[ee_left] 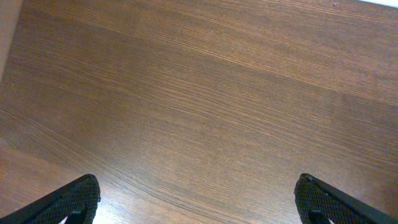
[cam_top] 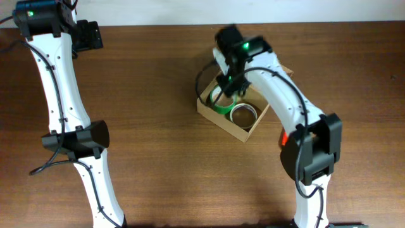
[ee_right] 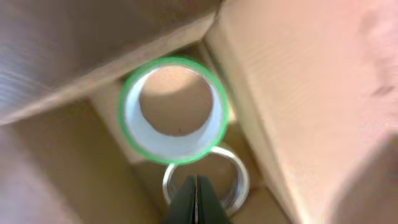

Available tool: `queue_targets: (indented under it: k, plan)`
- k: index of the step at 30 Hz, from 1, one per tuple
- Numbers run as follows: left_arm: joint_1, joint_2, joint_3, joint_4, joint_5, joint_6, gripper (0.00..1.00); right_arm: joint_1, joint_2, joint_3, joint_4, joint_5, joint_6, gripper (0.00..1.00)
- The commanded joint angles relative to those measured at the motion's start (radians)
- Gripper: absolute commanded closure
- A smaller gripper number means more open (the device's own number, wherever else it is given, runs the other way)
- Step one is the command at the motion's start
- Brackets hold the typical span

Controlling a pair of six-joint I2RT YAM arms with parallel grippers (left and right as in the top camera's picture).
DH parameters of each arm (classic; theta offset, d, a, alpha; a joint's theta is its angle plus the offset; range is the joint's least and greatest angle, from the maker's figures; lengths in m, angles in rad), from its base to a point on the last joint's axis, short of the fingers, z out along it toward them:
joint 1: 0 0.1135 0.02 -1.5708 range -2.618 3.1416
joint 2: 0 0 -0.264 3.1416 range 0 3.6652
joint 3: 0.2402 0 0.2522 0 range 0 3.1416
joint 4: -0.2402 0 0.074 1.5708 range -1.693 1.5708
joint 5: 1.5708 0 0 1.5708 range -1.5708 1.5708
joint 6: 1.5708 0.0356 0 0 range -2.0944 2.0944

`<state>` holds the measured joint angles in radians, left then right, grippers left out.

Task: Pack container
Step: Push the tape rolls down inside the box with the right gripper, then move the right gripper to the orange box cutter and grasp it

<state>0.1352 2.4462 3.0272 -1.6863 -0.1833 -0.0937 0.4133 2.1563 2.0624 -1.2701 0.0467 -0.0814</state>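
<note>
Currently the container (cam_top: 218, 121) sits right of table (cam_top: 158, 126) centre, flap (ee_right: 298, 93) up. Inside, a green tape roll (ee_right: 174, 109) lies far-left, seemingly overlapping a clear roll (ee_right: 231, 180) nearer.

Right fingers (ee_right: 198, 196) are pressed together, holding nothing, poised over both rolls. Left fingers (ee_left: 74, 200) are spread wide and empty, far left.

Risks: if the green roll sits cocked, the lid likely won't close. The fingers could also snag a wall and skid the light box.

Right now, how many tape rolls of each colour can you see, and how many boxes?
Green tape roll: 1
Silver-white tape roll: 1
Cardboard box: 1
Total: 3
</note>
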Motion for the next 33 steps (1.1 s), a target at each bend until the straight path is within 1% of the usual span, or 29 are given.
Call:
queue_targets:
  k: [1,3,5,10,13,14,16,18,19,20,22,24,26,29,33]
  plan:
    - [0.001,-0.008,-0.004,-0.001,0.007,0.005,0.00,-0.003,-0.014,0.159,-0.075,0.058,-0.018,0.96]
    - [0.001,-0.008,-0.004,-0.001,0.007,0.005,0.00,-0.007,-0.020,0.215,-0.124,0.136,-0.018,0.96]
    - [0.001,-0.008,-0.004,-0.001,0.007,0.005,0.00,-0.021,-0.043,0.220,-0.138,0.170,-0.014,0.96]
    - [0.001,-0.008,-0.004,-0.001,0.007,0.005,0.00,-0.129,-0.151,0.216,-0.159,0.171,0.012,0.96]
    - [0.001,-0.008,-0.004,-0.001,0.007,0.005,0.00,-0.224,-0.255,0.191,-0.149,0.152,0.020,0.96]
    - [0.001,-0.008,-0.004,-0.001,0.007,0.005,0.00,-0.303,-0.339,0.141,-0.127,0.111,0.019,0.96]
    - [0.001,-0.008,-0.004,-0.001,0.007,0.005,0.00,-0.386,-0.427,0.054,-0.083,0.072,0.020,0.94]
    - [0.001,-0.008,-0.004,-0.001,0.007,0.005,0.00,-0.470,-0.513,-0.063,-0.023,0.035,0.027,0.90]
    - [0.001,-0.008,-0.004,-0.001,0.007,0.005,0.00,-0.506,-0.549,-0.121,0.003,0.025,0.053,0.87]
    - [0.001,-0.008,-0.004,-0.001,0.007,0.005,0.00,-0.538,-0.578,-0.173,0.016,0.012,0.079,0.82]
    - [0.001,-0.008,-0.004,-0.001,0.007,0.005,0.00,-0.595,-0.622,-0.272,-0.003,-0.018,0.133,0.78]
    - [0.001,-0.008,-0.004,-0.001,0.007,0.005,0.00,-0.625,-0.641,-0.361,-0.037,-0.017,0.186,0.74]
    - [0.001,-0.008,-0.004,-0.001,0.007,0.005,0.00,-0.637,-0.647,-0.455,-0.029,-0.017,0.223,0.72]
    - [0.001,-0.008,-0.004,-0.001,0.007,0.005,0.00,-0.637,-0.646,-0.625,0.031,-0.032,0.260,0.70]
    - [0.001,-0.008,-0.004,-0.001,0.007,0.005,0.00,-0.636,-0.634,-0.826,0.144,-0.071,0.291,0.62]
